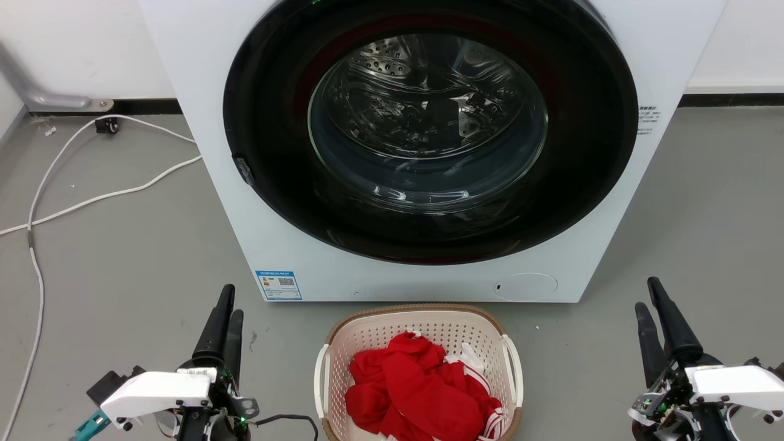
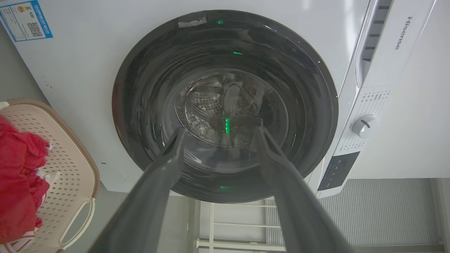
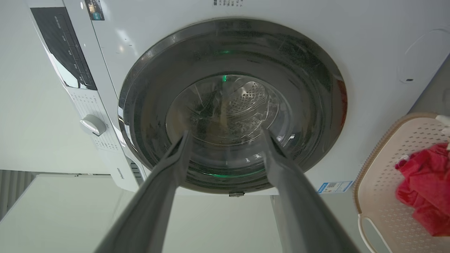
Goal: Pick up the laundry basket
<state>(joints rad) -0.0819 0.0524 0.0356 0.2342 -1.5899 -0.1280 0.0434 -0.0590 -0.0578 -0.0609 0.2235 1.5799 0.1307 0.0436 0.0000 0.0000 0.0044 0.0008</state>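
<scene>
The basket (image 1: 380, 334) is sitting on the floor (image 1: 122, 257) before the washer (image 1: 202, 92), midway between the left tool (image 1: 231, 303) and right tool (image 1: 645, 294), both gaping, holding nothing. Gripping the handles (image 1: 319, 380) unevenly would be risking tipping out the red laundry (image 1: 416, 386).

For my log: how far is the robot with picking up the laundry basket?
Nothing looks done: the laundry basket stands on the floor before the washing machine. In hand: nothing; left gripper and right gripper are open, beside it. Left: reach handles, grip, lift.
</scene>
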